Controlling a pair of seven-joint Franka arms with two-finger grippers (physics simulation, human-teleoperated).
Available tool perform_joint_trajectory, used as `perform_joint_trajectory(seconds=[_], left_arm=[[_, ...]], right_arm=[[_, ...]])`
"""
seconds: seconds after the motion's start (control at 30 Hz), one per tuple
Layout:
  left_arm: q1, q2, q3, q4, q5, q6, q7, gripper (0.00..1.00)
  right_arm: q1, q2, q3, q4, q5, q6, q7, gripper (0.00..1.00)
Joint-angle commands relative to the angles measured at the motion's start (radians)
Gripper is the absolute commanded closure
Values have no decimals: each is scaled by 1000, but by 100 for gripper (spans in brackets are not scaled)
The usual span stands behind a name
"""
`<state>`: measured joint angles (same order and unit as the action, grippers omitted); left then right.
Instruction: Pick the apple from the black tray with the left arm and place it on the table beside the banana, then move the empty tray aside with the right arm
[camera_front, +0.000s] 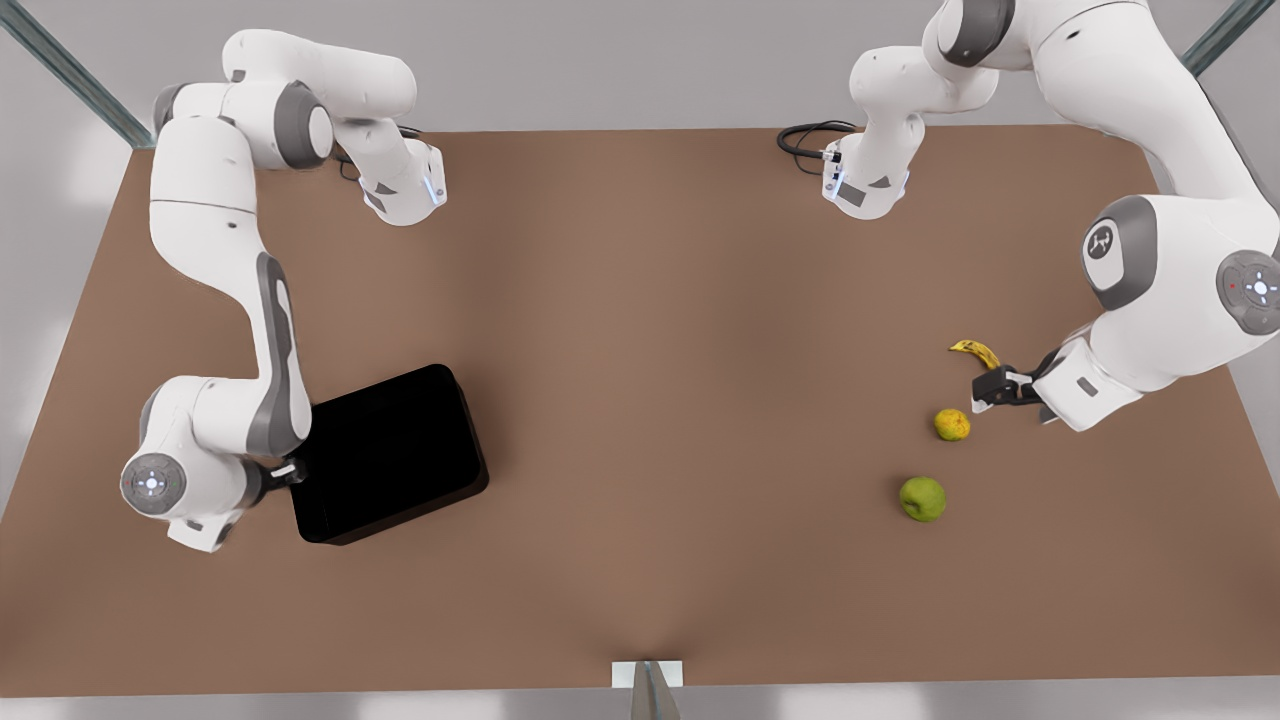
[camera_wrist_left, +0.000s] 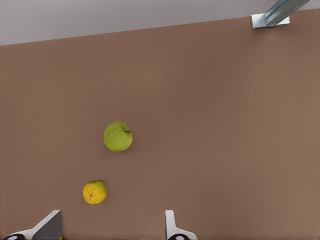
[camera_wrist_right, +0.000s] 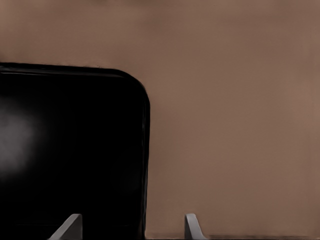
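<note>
Apple (camera_front: 922, 498) out of the black tray (camera_front: 385, 455), resting lower right of the front view on the worktop (camera_front: 640, 300), near the banana (camera_front: 975, 351) and a yellow fruit (camera_front: 952, 424). Left gripper (camera_front: 990, 390) beside the banana, spread wide, empty. Right gripper (camera_front: 288, 472) wide at the tray's edge, lower left; shifting the tray aside seemingly left.

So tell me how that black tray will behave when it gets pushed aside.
The black tray looks flat-bottomed and low, so it should slide across the table, not tip. Pushed at one edge by the right gripper, it may pivot. Empty, it is probably light.
</note>
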<state>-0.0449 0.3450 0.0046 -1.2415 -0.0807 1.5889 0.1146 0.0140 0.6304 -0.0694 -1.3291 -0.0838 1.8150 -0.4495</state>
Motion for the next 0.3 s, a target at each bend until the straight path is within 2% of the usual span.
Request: perform_joint_trajectory(seconds=[0.0,0.03,0.1,0.17,0.27], left_arm=[[-1,8,0,16,2,-23,-13,0],[0,8,0,16,2,-24,-13,0],[0,9,0,20,2,-30,-13,0],[0,9,2,20,2,-30,-13,0],[0,9,2,20,2,-30,-13,0]], right_arm=[[44,-112,22,1,45,-219,-22,0],[57,-196,111,1,39,-290,71,0],[64,-262,241,1,39,-339,248,0],[115,-235,266,1,39,-332,429,0],[126,-209,264,1,42,-325,453,0]])
